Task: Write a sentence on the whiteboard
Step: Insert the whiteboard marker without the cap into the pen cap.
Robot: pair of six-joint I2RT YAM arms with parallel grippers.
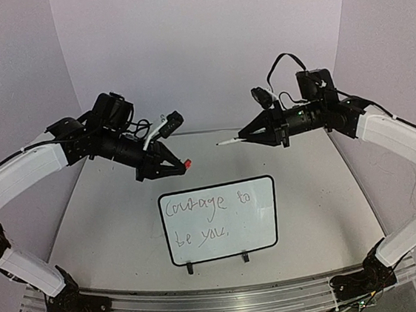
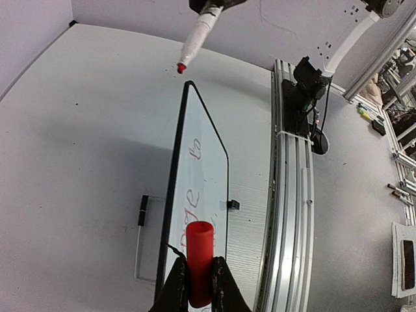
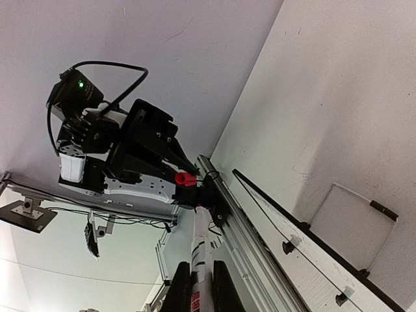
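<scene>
Standing on the table (image 1: pixel 104 234), the whiteboard (image 1: pixel 265 241) runs its long axis left-right, clips (image 1: pixel 190 266) nearest, its sentence (image 1: pixel 203 214) in two lines. Left gripper (image 1: pixel 181 166) pinches a red cap (image 1: pixel 188 163); right gripper (image 1: pixel 247 134) clamps a marker (image 1: pixel 229 142) pointing leftward.

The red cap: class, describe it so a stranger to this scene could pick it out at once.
Start at the whiteboard standing mid-table. Up near its far left corner hangs the left gripper, shut on the red cap. It is short, stubby and all red, unlike the long white marker held opposite.
</scene>
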